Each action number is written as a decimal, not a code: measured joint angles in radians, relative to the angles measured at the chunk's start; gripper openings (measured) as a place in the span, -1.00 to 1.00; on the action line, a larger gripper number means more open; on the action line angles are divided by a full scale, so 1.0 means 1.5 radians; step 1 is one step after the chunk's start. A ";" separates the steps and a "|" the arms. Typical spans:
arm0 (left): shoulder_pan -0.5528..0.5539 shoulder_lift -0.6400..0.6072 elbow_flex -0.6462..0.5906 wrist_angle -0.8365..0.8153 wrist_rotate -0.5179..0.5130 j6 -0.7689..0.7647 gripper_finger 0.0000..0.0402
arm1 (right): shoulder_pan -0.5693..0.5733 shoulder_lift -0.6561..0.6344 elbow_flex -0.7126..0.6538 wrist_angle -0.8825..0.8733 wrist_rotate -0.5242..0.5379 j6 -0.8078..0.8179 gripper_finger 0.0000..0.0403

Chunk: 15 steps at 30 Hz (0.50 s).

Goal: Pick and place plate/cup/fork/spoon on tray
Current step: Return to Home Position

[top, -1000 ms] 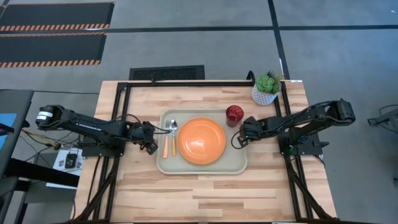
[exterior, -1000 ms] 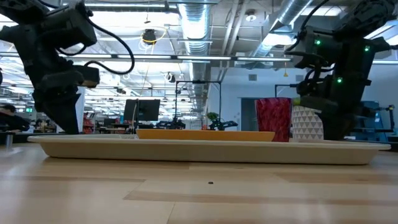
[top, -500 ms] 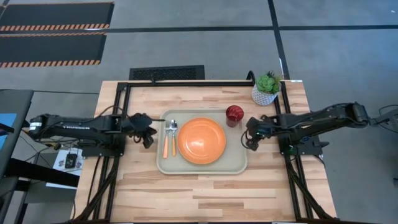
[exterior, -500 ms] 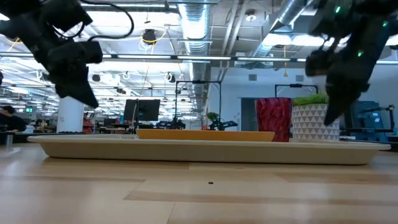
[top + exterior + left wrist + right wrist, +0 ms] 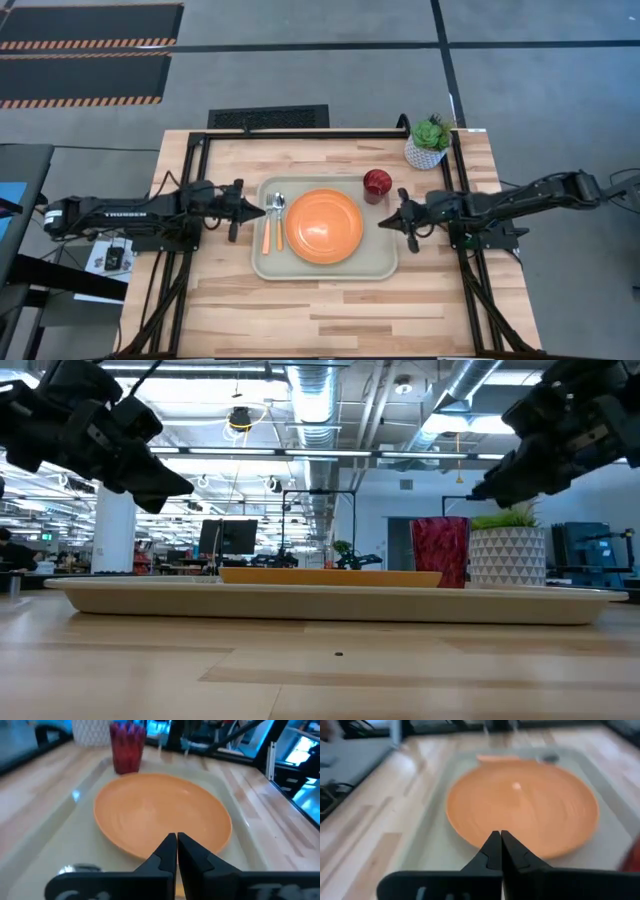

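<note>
Everything sits on the tray [image 5: 385, 268]: plate [image 5: 324, 226] centered, cup [image 5: 377, 183] at its corner, fork [image 5: 266, 232] and spoon [image 5: 278, 215] alongside. Left gripper [image 5: 258, 210] and right gripper [image 5: 385, 222] hover beside, jaws closed, empty. Both arms have risen; next, right gripper opens.

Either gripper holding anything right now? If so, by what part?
Nothing is held. The left gripper and right gripper are both shut on nothing, at opposite ends of the tray; plate, cup, fork and spoon lie on it.
</note>
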 joint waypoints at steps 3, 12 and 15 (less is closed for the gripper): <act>0.020 0.000 -0.023 0.055 0.002 0.033 -1.00 | -0.019 -0.013 -0.029 0.085 -0.049 -0.035 -0.97; 0.069 0.000 -0.039 0.102 0.059 0.063 -1.00 | -0.091 -0.094 -0.039 0.091 -0.114 -0.096 -0.98; 0.075 0.000 -0.039 0.101 0.059 0.075 -1.00 | -0.112 -0.108 -0.039 0.091 -0.144 -0.096 -0.98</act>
